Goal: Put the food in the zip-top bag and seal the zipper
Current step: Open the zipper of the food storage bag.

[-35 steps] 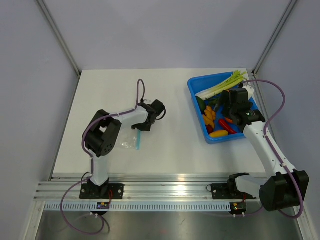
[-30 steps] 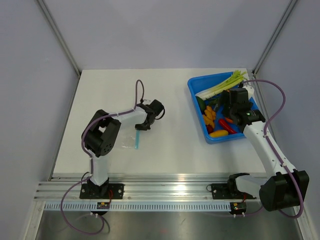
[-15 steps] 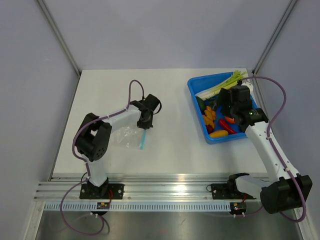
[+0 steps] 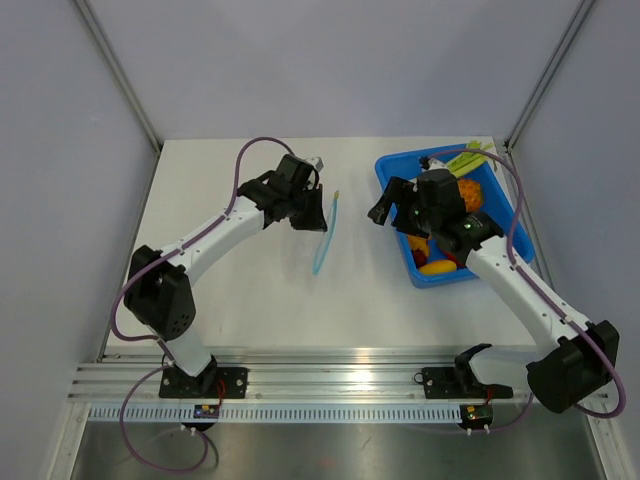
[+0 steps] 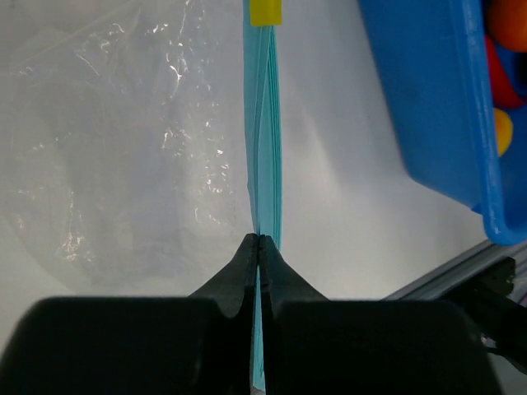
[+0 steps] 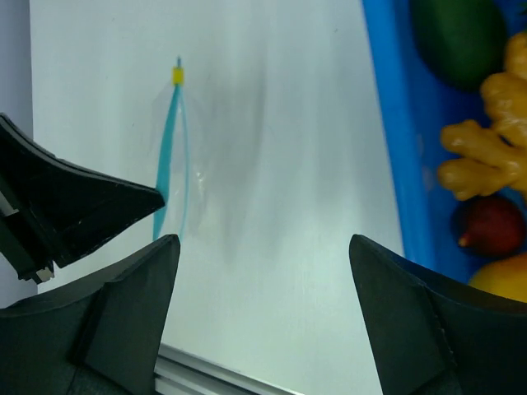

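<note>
My left gripper (image 4: 312,220) is shut on the zipper (image 5: 265,164), the blue-green strip of the zip-top bag (image 5: 123,156). The clear bag hangs edge-on above the middle of the table, its strip (image 4: 322,248) ending in a small yellow tab (image 6: 177,76). My right gripper (image 4: 390,214) stands open and empty just left of the blue tray (image 4: 386,172), apart from the bag (image 6: 198,164). The food lies in the tray: a lumpy orange cluster (image 6: 484,156), a yellow oblong piece (image 4: 437,267) and a red piece (image 4: 457,256).
The tray (image 6: 394,148) at the right also holds a green-white leek (image 4: 470,150), a round orange fruit (image 4: 468,192), a dark green piece (image 6: 461,37) and a dark red round piece (image 6: 494,226). An aluminium rail (image 4: 340,365) runs along the near edge.
The left arm has stretched out and lifted the bag off the table, carrying it away and to the right. The right gripper has come out of the tray to its left side.
</note>
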Tool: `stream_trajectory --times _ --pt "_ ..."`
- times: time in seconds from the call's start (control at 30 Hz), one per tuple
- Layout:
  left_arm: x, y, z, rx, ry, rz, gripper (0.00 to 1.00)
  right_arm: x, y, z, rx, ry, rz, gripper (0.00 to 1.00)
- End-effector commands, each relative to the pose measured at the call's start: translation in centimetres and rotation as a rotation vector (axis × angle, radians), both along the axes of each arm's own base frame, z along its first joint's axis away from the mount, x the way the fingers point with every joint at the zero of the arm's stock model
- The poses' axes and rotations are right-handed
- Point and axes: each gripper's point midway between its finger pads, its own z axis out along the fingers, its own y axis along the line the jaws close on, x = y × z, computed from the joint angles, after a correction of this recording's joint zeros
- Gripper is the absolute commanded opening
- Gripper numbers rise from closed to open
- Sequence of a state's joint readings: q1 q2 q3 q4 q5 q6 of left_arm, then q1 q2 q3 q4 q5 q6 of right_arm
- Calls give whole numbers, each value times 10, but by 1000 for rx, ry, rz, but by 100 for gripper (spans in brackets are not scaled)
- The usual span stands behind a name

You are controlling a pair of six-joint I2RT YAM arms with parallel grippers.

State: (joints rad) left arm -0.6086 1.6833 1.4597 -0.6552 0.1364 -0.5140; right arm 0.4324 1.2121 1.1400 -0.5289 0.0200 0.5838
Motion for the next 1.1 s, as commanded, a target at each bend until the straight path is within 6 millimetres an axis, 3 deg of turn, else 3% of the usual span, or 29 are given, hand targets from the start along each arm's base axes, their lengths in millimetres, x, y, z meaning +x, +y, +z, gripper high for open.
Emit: stream_trajectory --times 0.0,0.5,0.77,0.87,0.9,1.0,1.03,1.07 --pt "-2 -23 43 -181 -10 -31 0 6 35 1 98 -1 39 91" --pt "1 -34 64 -279 -8 1 0 7 93 -37 132 77 156 82" --pt "-1 -33 67 -290 -6 -4 0 7 108 -73 117 155 167 75" --pt "-3 -33 67 -296 -2 -6 0 6 112 -81 114 177 169 54" --pt "-2 -31 68 -293 -8 -2 0 7 112 -81 114 178 165 40" --pt "0 -20 66 -240 -25 22 0 9 102 -78 88 167 122 15" --pt "-2 -13 66 -202 -26 18 0 8 99 -80 75 170 106 0" --pt "-2 -9 63 -168 -24 18 0 9 93 -81 62 164 83 0"
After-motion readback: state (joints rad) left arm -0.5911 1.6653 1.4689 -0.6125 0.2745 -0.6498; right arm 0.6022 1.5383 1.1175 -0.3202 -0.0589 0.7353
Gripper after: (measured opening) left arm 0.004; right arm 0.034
